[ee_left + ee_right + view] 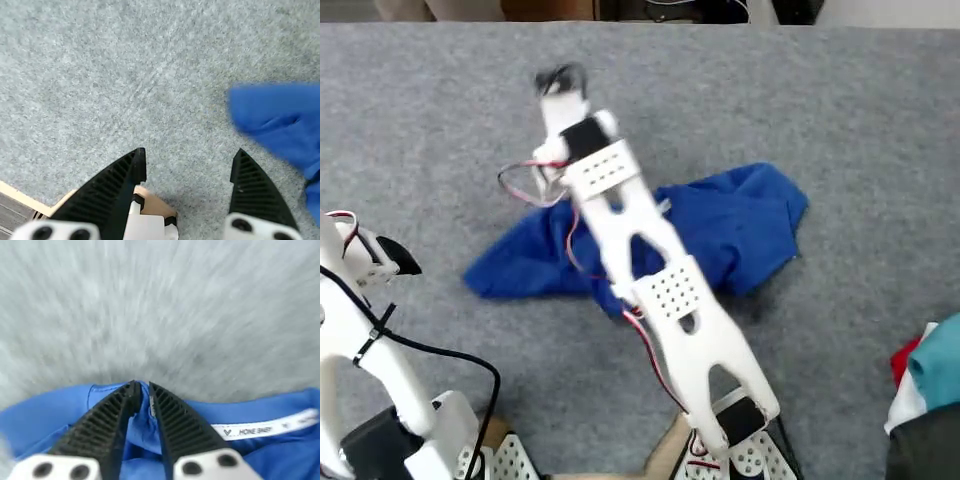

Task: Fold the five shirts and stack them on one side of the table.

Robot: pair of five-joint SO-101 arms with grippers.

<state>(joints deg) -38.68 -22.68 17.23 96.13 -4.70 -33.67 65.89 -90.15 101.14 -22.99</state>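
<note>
Robotics lab bench, grey felt table (pixel 840 110) (wired arm (pixel 650 260))

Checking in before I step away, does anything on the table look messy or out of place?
The blue shirt lies bunched and unfolded mid-table, partly under the right arm. A jumbled heap of clothes sits at the right edge. Nothing looks damaged.
</note>
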